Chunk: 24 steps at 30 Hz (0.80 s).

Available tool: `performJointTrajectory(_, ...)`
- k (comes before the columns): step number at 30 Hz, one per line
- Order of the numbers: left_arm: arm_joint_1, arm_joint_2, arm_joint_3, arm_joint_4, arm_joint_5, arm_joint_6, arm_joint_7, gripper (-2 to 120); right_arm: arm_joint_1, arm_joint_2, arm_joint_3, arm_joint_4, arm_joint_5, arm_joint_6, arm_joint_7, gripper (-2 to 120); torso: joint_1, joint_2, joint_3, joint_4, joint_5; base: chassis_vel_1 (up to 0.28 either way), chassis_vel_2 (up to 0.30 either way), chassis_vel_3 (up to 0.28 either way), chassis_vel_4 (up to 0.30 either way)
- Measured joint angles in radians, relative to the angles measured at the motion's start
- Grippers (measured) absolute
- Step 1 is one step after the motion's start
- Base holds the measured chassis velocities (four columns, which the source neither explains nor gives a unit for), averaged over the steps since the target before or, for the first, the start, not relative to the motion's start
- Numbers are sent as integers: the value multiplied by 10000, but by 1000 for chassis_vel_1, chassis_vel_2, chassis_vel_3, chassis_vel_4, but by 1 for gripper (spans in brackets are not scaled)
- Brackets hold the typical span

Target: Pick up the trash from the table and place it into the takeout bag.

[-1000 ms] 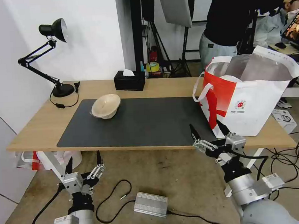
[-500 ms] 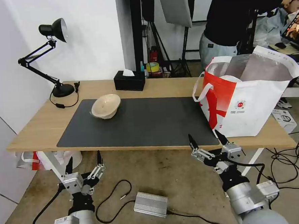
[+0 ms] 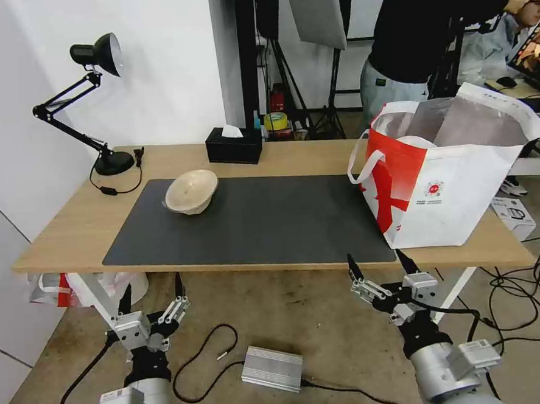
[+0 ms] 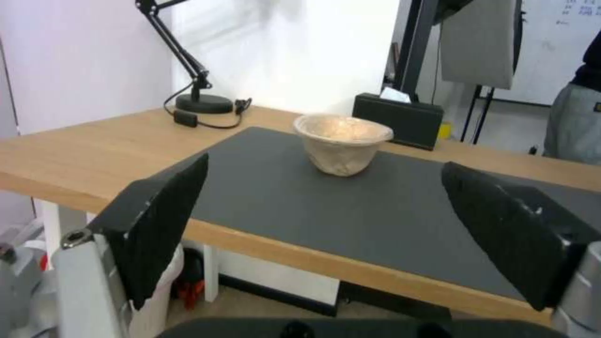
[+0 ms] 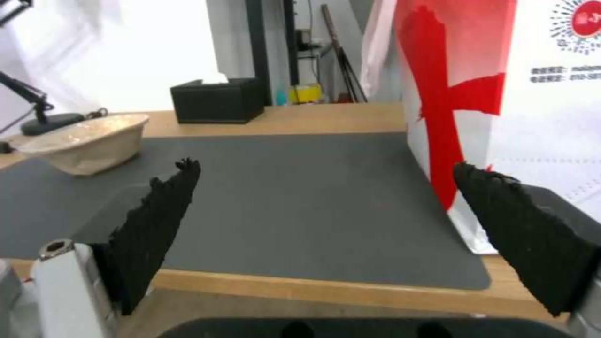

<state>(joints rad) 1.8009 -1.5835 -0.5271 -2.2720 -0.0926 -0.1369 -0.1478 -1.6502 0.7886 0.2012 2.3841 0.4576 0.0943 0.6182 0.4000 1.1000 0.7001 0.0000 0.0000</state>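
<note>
- Left side first: the left gripper (image 3: 151, 293) hangs in front of the table (image 3: 64, 230) edge near the front left corner, jaws spread wide and holding nothing, pointing level toward the table.
- The beige paper bowl (image 3: 191, 191) looks like the 1 piece of trash left out. It sits upright at the back left corner of the dark grey mat (image 3: 253, 221), in front of the black tissue box (image 3: 233, 145) and well apart from both arms.
- Probably the step in hand is going for that bowl. The left arm is the closer one, and since the bowl is thin and upright, pinching its rim gently seems smarter than squeezing the body.
- The right gripper (image 3: 382, 267) sits at the front table edge, jaws released and empty, tips aimed level and forward.
- Far right, the takeout bag (image 3: 465, 196) stands open on the table, part on the mat, with something white visible inside.
</note>
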Motion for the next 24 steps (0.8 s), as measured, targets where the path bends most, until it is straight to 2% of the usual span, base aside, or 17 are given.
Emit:
performJointTrajectory(7,-29,6,-19,50,-9,23,-3,100,46,99,-4,-41,-107,-175,463,100,0,0,0,0,0,0,0,0,0)
performJointTrajectory(24,-2,13,-58,25,-20,76,-49,100,-102,480,-116,-117,-449,-547,691,100,0,0,0,0,0,0,0,0,0)
